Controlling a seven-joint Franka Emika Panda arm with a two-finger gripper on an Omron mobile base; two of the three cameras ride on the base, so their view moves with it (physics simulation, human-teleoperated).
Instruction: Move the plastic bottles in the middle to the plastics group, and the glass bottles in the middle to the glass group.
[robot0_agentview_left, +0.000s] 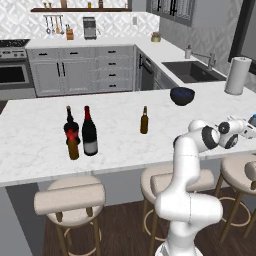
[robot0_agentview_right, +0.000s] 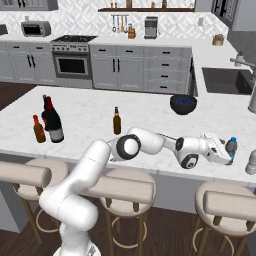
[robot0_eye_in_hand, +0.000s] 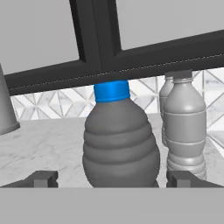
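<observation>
My gripper (robot0_eye_in_hand: 113, 180) is open, its fingertips wide apart on either side of a grey ribbed plastic bottle (robot0_eye_in_hand: 120, 144) with a blue cap, standing upright on the counter. From the base views the gripper (robot0_agentview_right: 226, 153) is at the far right of the island, level with that bottle (robot0_agentview_right: 231, 146) (robot0_agentview_left: 253, 119). Two more grey plastic bottles (robot0_eye_in_hand: 186, 127) stand just beyond it. The slim brown beer bottle (robot0_agentview_left: 144, 120) (robot0_agentview_right: 117, 121) stands alone mid-counter. The tall wine bottle (robot0_agentview_left: 89, 132) (robot0_agentview_right: 53, 124) stands at the left beside the dark red-labelled bottle (robot0_agentview_left: 70, 126) and the stubby amber bottle (robot0_agentview_left: 73, 148) (robot0_agentview_right: 38, 130).
A dark blue bowl (robot0_agentview_left: 182, 95) (robot0_agentview_right: 183, 104) sits behind the arm's reach line. A paper towel roll (robot0_agentview_left: 237, 75) stands at the back right, near the sink (robot0_agentview_left: 192, 71). Round stools (robot0_agentview_right: 120, 185) line the island's near edge.
</observation>
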